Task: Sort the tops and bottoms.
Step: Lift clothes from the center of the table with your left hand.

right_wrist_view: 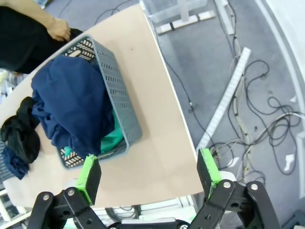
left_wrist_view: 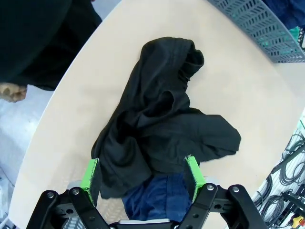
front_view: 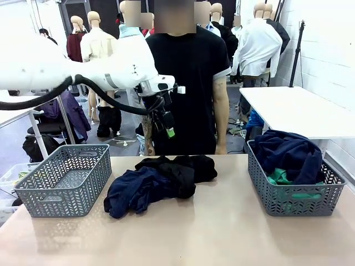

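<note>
At the frame's right, green trousers lie in a grey basket, mostly buried under a navy garment. Soft, light and limp, they probably need pinching at an exposed fold. Left gripper and right gripper both gape empty.

No legible text (seemingly none anywhere)

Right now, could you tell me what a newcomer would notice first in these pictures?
A heap of black and navy clothes lies in the middle of the table, with the left fingers open above it. At its right end, a grey basket is stuffed with a navy garment over green cloth.
</note>
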`<state>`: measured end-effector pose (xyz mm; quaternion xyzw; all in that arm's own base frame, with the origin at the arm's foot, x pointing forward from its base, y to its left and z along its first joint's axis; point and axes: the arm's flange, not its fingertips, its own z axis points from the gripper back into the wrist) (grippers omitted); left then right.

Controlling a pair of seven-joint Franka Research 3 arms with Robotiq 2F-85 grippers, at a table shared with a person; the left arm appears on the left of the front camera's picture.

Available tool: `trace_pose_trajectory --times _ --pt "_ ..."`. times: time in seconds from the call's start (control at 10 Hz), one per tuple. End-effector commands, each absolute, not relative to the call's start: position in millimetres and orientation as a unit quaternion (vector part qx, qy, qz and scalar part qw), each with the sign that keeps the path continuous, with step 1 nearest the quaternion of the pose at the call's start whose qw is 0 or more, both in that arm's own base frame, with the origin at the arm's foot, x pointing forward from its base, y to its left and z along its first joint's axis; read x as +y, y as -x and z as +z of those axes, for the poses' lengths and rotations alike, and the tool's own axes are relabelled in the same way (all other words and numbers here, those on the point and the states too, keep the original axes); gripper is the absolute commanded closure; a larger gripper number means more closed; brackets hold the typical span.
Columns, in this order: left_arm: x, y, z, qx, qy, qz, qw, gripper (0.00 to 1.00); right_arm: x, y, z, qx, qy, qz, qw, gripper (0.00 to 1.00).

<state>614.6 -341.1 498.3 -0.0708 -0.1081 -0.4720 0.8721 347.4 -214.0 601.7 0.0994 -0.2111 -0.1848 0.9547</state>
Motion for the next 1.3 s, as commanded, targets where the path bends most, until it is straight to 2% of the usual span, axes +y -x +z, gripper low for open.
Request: trace_pose_trajectory --times 0.0,0.2,0.5,0.6,0.9,1.2 --pt "-367 -664 494 -0.076 0.066 -0.504 0.858 0.11 -215 -347 602 -0.206 -0.091 -0.179 0.958 0.00" --pt "-386 -684 462 -0.035 0.075 -0.511 0.856 0.11 -215 -347 602 -0.206 -0.091 -0.179 0.958 0.00" --pt "-388 -688 402 -0.034 0.085 -0.500 0.861 0.11 -215 -347 602 -0.206 -0.091 -0.179 0.958 0.00" --pt "-384 -678 384 -0.030 0.091 -0.501 0.860 0.11 -215 -347 602 -0.206 -0.091 -0.179 0.958 0.00" --pt "-374 -657 371 -0.103 0.054 -0.512 0.851 0.11 -215 -347 602 -0.206 -0.091 -0.179 0.958 0.00" --pt "-360 -630 365 -0.067 0.089 -0.518 0.848 0.11 -215 -347 602 -0.206 -0.091 -0.179 0.958 0.00"
